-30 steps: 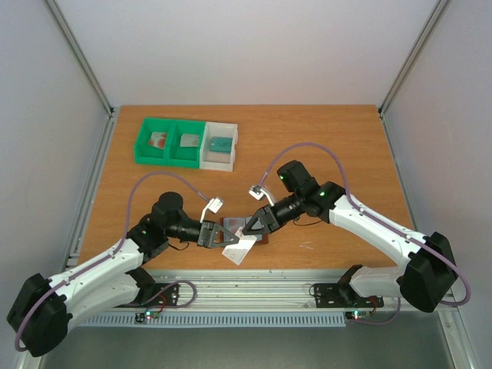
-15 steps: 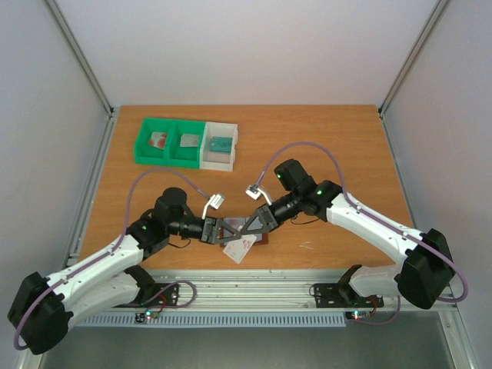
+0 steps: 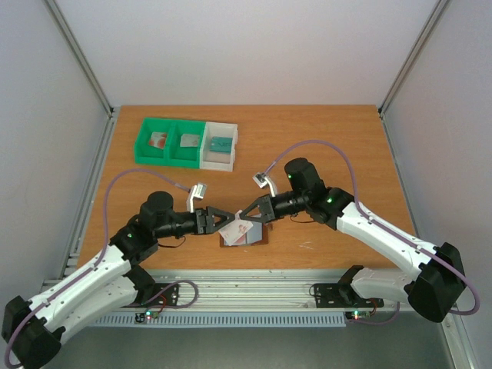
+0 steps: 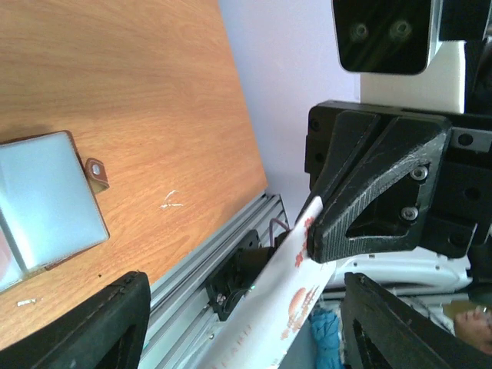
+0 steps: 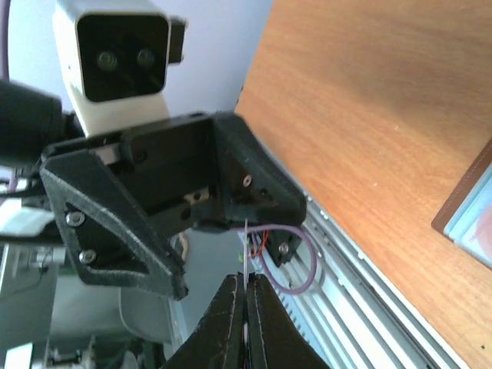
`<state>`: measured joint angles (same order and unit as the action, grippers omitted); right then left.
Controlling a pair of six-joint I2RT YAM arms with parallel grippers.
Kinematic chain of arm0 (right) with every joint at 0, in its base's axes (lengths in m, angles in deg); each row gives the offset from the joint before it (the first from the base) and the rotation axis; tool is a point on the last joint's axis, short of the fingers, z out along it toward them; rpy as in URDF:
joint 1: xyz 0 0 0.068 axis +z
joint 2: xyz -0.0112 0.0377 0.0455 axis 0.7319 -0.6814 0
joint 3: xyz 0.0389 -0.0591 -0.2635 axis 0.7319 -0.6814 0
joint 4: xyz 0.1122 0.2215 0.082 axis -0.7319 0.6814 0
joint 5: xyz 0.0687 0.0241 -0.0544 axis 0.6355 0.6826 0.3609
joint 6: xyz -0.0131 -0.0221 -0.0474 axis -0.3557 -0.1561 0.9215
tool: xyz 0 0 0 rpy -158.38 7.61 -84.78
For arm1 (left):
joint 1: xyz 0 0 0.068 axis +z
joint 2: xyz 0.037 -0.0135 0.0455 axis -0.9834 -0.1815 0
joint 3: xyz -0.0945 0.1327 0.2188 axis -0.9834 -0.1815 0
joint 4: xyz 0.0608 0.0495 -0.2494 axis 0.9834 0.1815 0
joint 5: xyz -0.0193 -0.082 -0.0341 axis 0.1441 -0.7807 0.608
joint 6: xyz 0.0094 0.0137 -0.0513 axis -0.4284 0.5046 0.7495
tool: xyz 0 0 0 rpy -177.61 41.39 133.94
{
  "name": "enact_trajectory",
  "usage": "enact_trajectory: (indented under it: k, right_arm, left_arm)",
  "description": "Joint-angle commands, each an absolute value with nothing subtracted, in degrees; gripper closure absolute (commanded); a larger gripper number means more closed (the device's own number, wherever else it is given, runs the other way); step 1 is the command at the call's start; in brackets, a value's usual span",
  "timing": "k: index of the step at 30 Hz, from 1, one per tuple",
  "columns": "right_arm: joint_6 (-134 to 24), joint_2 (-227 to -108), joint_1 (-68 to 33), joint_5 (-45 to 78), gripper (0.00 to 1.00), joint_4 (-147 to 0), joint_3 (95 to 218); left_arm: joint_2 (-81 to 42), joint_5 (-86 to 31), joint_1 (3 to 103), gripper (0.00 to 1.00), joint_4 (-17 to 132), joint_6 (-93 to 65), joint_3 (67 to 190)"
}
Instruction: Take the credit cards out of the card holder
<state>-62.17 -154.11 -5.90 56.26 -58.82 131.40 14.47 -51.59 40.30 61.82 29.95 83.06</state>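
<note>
White credit card (image 4: 288, 304) with the red mark is out of the card holder (image 4: 46, 200) and in the air, roughly above it. The holder lies open on the desk (image 3: 323, 138), blue-grey pocket side up, between the two arms near the front edge.

Right gripper (image 5: 246, 286) is clamped on the card's top corner. Its own wrist cam sees the card edge-on, a thin line between closed fingers. Left gripper (image 3: 221, 219) faces it head-on with the jaws spread wide. The card hangs in the gap between them, and as far as I can see neither finger touches it.

This looks like a handover. The card is held between the two grippers so the far end is free to grab. I can't say whether left has just let go or is about to take it.

Three other cards (image 3: 221, 144) sit in the green and white bins (image 3: 169, 142) at the far left, so this one probably goes there too. I can't tell if the holder has more cards inside.

Vs 0.5 s ago:
- The card was lower and nearer the desk's front edge; it's now up over the holder.
- Left's jaws looked narrower; they're now clearly splayed.
- Left arm has swung out to the left, and the right wrist has come up a bit.
- The holder hasn't moved.
</note>
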Motion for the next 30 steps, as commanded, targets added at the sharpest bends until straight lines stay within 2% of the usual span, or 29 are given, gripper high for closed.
enact_trajectory:
  k: [1, 11, 18, 23, 30]
  right_arm:
    - [-73.81, -152.77, -5.9, 49.27, 0.99, -69.77, 128.46]
    - [-87.01, -149.91, -6.14, 43.49, 0.99, -84.99, 123.1]
    - [-89.24, -146.9, -6.13, 38.09, 0.99, -83.75, 122.87]
    - [-90.69, -145.24, -6.1, 34.7, 0.99, -82.37, 122.1]
    - [-92.23, -143.35, -6.1, 32.16, 0.99, -82.18, 120.75]
  left_arm:
    - [16.31, -46.93, 40.17, 0.3, 53.75, 37.92, 81.32]
    - [20.71, -41.07, 40.17, 0.3, 44.16, 44.72, 76.1]
    - [19.11, -40.73, 40.21, 0.33, 34.41, 49.81, 72.82]
    - [18.73, -40.93, 40.22, 0.34, 33.66, 50.45, 73.07]
    - [17.93, -39.82, 40.17, 0.41, 32.23, 51.26, 73.76]
